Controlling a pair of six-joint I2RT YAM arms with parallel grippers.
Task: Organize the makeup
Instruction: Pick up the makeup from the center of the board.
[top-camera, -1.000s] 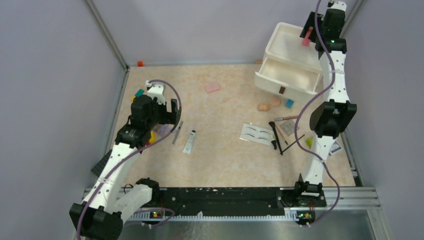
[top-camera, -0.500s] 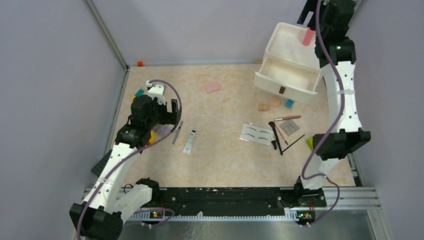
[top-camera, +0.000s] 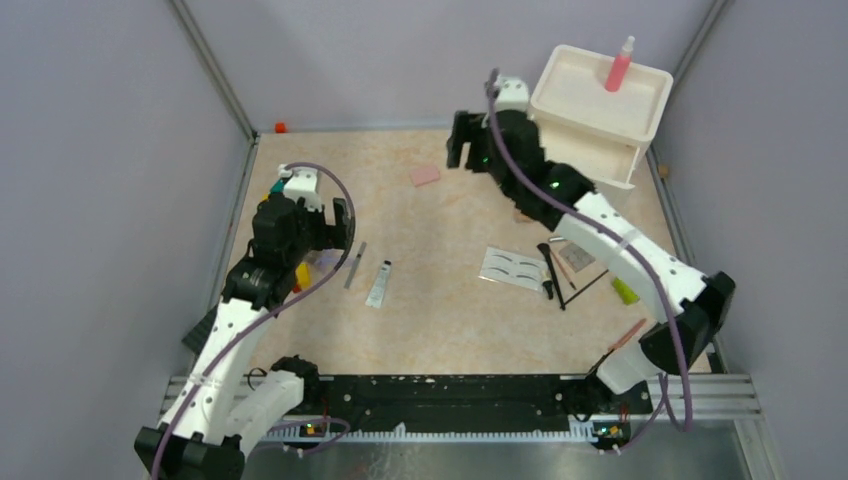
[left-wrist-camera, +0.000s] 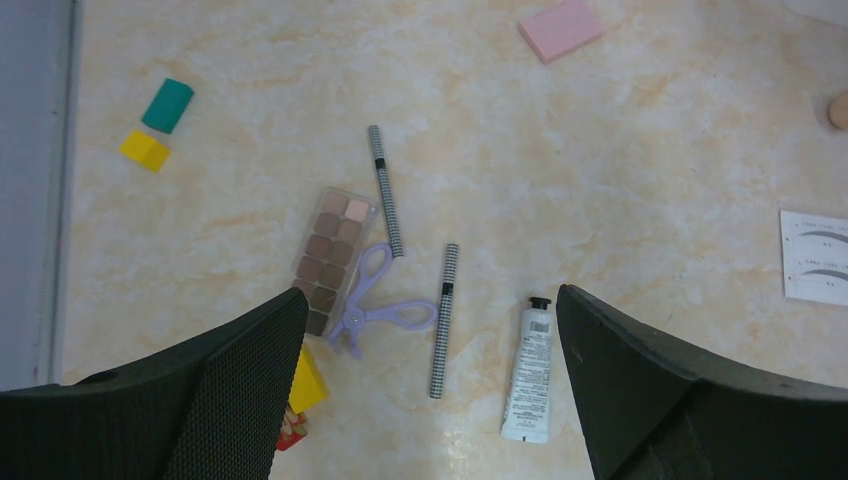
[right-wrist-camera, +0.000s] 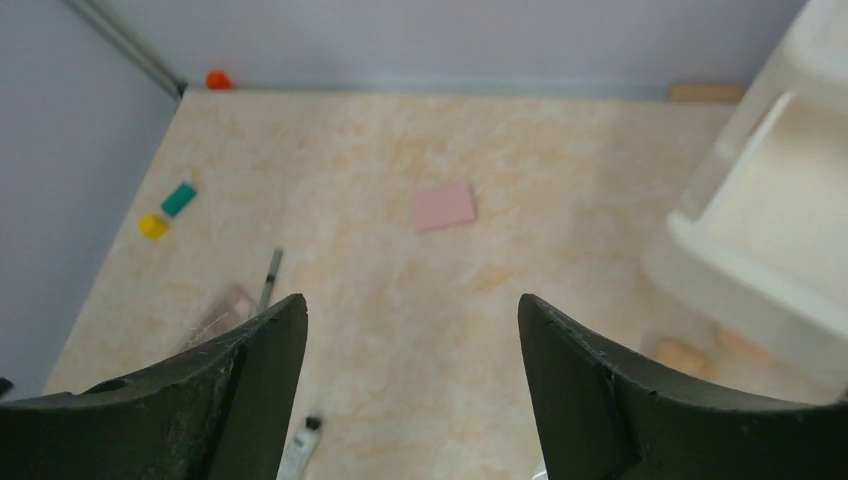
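The pink white-capped spray bottle (top-camera: 619, 68) stands on top of the white drawer unit (top-camera: 572, 98). My right gripper (top-camera: 462, 148) is open and empty above the table, right of the pink pad (top-camera: 424, 176); in the right wrist view the gripper (right-wrist-camera: 410, 305) has the pad (right-wrist-camera: 444, 206) ahead of it. My left gripper (top-camera: 330, 228) is open and empty above the silver tube (left-wrist-camera: 527, 372), a checked pencil (left-wrist-camera: 441, 320), a purple curler (left-wrist-camera: 375, 300) and an eyeshadow palette (left-wrist-camera: 330, 258). The eyebrow card (top-camera: 512, 268) and thin brushes (top-camera: 552, 272) lie mid-right. Peach sponges (right-wrist-camera: 680, 352) lie by the drawer.
Teal (left-wrist-camera: 167, 105) and yellow (left-wrist-camera: 145, 150) blocks lie at the left edge, and an orange one (top-camera: 281, 127) in the far corner. The dark studded plate (top-camera: 200, 325) is at the front left. The unit's drawer (right-wrist-camera: 770, 215) stands open. Walls enclose three sides.
My right gripper let go of the spray bottle, left it standing on the drawer unit, and swung left over the table. My left arm shifted slightly.
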